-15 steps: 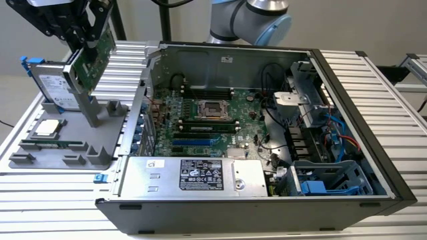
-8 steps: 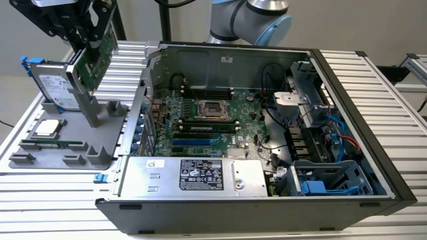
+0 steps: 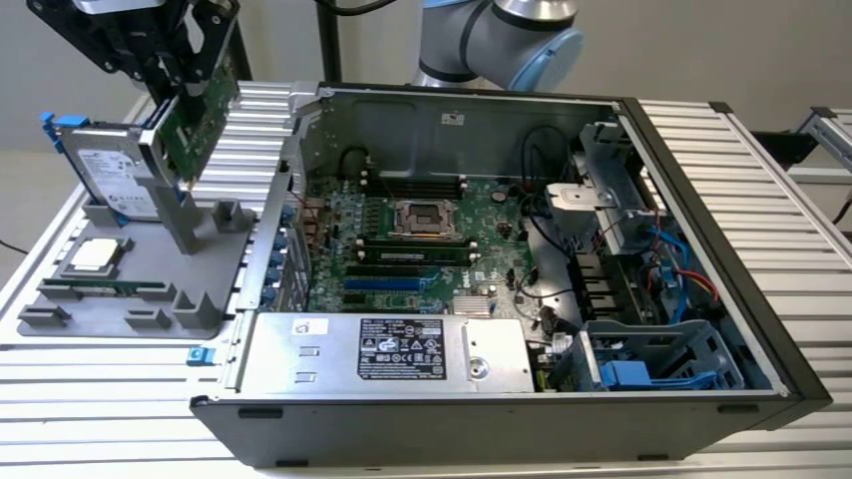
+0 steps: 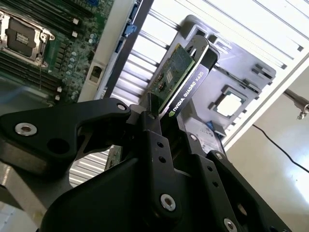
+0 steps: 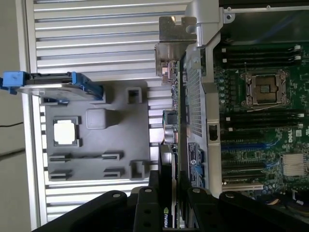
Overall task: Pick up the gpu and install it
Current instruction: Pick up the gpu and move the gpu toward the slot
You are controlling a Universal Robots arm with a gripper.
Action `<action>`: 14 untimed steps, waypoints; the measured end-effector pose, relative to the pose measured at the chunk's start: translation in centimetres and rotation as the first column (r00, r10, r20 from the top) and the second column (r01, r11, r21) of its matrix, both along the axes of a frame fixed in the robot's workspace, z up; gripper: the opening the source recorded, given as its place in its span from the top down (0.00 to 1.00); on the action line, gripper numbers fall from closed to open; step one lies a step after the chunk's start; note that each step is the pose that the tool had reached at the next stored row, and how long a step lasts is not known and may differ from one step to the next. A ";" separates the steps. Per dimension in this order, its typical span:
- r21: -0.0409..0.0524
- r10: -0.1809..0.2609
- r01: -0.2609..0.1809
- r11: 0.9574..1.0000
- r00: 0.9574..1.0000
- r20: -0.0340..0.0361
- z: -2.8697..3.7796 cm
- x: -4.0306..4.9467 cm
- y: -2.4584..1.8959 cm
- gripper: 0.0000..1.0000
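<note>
Clenched on the gpu point(image 3: 198, 112) with the hand point(image 3: 187, 65), high at the exterior view's upper left, above the grey fixture point(image 3: 200, 289) on the ribbed counter point(image 3: 107, 399) and just beside the hard drive point(image 3: 114, 170) in its blue frame. Held on edge with the long axis about level: top edge in the hand, one end toward the fixture's upright post point(image 3: 178, 215), top leaning to the exterior view's right. Cannot tell from there whether touching that post or just clear of it. Green board face turned toward the open computer case point(image 3: 440, 125), black shroud side turned toward the hard drive. Added by the first wrist view, looking straight down the card: hand point(image 5: 173, 195) near the middle of the card's length, gpu point(image 5: 176, 111) reduced to a thin strip running away, silver bracket point(image 5: 171, 48) at the far end. To one side of that strip, the grey fixture point(image 5: 96, 159) with a processor chip point(image 5: 65, 131) seated in it and the hard drive point(image 5: 53, 86) standing at its edge; to the other side, the motherboard point(image 5: 260, 145) with its open socket point(image 5: 264, 88). Added by the second wrist view, from lower and more oblique: hand point(image 4: 169, 123) pinching the card from both faces, gpu point(image 4: 181, 77) showing green board edge and black shroud edge side by side, far end overlapping the fixture point(image 4: 251, 67), plus a dark cable point(image 4: 285, 150) trailing on the floor beyond the counter.
</note>
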State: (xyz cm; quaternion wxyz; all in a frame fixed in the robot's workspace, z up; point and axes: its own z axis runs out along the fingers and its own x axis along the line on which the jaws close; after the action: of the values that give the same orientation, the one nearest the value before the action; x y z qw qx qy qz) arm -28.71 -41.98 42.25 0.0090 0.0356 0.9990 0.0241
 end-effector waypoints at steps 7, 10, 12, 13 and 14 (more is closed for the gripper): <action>0.000 0.000 0.000 1.000 1.000 0.000 0.00 0.45 0.00 1.00; 0.000 0.000 0.000 1.000 1.000 0.000 0.00 0.64 0.00 1.00; 0.000 0.000 0.000 1.000 1.000 0.000 0.00 0.77 0.00 1.00; 0.000 0.000 0.000 1.000 1.000 0.000 0.00 0.84 0.00 1.00; 0.000 0.000 0.000 1.000 1.000 0.000 0.00 0.90 0.00 1.00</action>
State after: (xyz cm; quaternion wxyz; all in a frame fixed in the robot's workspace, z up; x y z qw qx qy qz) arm -27.81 -41.98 42.25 0.0090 0.0356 0.9990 0.0241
